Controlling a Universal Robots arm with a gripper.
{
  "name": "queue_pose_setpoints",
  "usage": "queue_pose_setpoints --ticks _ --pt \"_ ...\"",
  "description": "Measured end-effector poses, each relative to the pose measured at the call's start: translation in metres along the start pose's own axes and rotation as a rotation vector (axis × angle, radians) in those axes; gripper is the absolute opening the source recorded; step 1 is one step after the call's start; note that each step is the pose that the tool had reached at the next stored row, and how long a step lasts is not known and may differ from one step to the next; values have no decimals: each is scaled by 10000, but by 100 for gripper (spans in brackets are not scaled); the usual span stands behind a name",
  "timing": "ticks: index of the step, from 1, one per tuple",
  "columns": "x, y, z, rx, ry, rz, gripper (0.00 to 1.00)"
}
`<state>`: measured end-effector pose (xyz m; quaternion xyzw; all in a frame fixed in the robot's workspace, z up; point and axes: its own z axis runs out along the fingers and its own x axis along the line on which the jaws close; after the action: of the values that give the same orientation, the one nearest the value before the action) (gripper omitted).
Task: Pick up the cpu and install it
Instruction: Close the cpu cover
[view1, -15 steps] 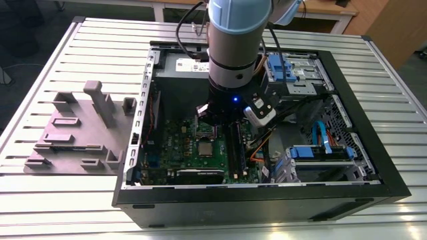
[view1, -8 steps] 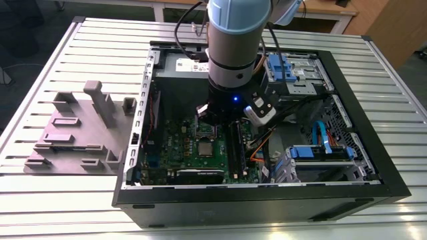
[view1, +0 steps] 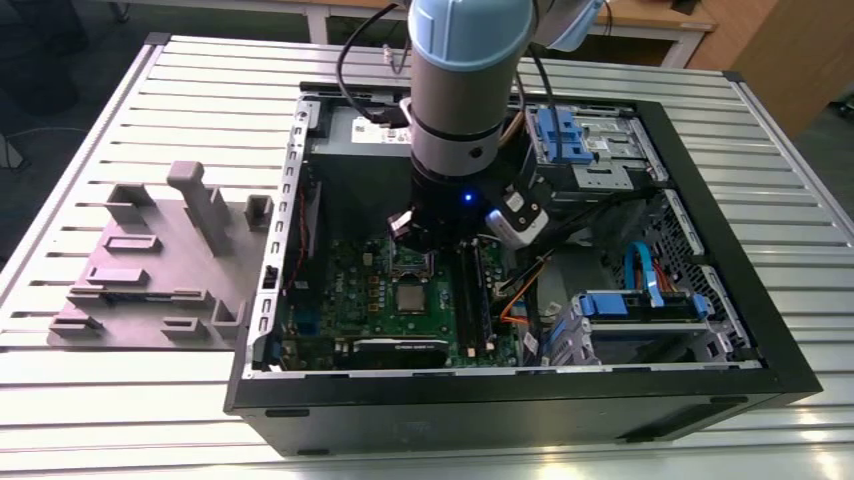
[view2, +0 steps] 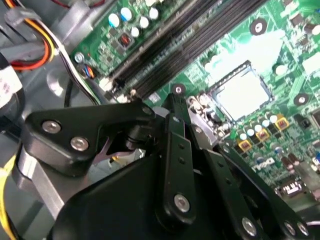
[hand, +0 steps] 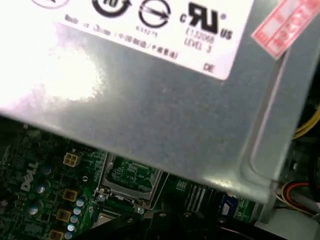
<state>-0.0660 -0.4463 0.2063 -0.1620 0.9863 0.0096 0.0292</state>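
- Computer case (view1: 507, 415): one, black, laid open on the slatted metal table (view1: 134, 440).
- One grey plastic fixture (view1: 147, 270) is set beside the case, at the exterior view's left.
- One green motherboard (view1: 334, 300) is seen inside the case.
- One cpu (view2: 245, 95), a silvery square, is seated in the single metal-framed socket (view2: 227, 76).
- Three yellow square parts (view2: 262, 134) are counted just beside the socket.
- One gripper (view1: 416, 240) is held low over the board beyond the socket, apart from the cpu; its jaws are together, with nothing between them.
- One grey power supply (hand: 150, 115) is seen behind the gripper.
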Motion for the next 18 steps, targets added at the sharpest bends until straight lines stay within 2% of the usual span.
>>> queue_pose_setpoints --ticks 3,8,18 --pt "0 3 30 1 0 67 10" --pt "-13 50 44 -3 -3 113 10" --pt "-7 58 72 -7 -6 124 10"
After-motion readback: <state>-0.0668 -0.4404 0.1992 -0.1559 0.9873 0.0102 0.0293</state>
